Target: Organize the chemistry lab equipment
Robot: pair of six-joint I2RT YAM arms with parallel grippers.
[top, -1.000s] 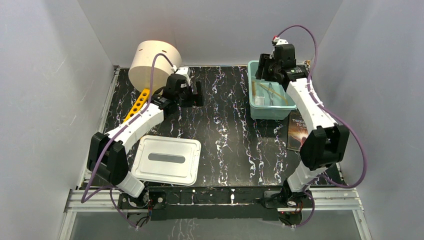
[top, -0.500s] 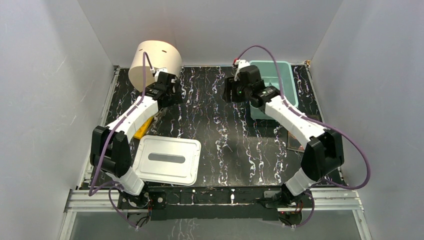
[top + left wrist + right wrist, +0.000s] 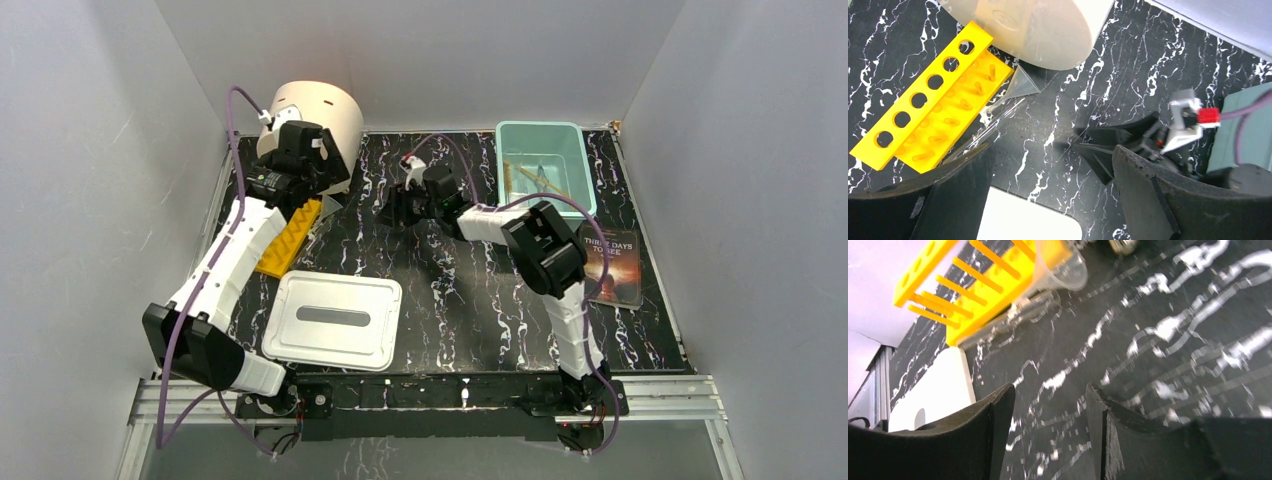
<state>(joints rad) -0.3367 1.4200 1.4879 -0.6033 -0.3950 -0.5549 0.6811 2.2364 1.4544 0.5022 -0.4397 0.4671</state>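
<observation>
The yellow holed rack (image 3: 290,238) lies at the back left, also plain in the left wrist view (image 3: 923,115) and the right wrist view (image 3: 963,285). A clear cone-shaped glass piece (image 3: 1023,82) lies on its side against the rack's right edge (image 3: 1063,265). My left gripper (image 3: 1053,150) hangs open and empty above the mat, raised near the cream cylinder (image 3: 297,185). My right gripper (image 3: 392,213) is stretched left to mid-table, low over the mat, open with nothing between its fingers (image 3: 1048,390). Metal tongs (image 3: 538,180) and a tan tube (image 3: 508,178) lie in the teal bin (image 3: 575,150).
The big cream cylinder (image 3: 320,115) stands in the back left corner, just behind the rack. A white lid (image 3: 333,320) lies at the front left. A dark book (image 3: 610,265) lies at the right, below the bin. Grey walls close in three sides.
My right arm has swung from over the teal bin leftward to mid-table. My left arm has drawn back and to the left, rising beside the cream cylinder and uncovering the rack.
</observation>
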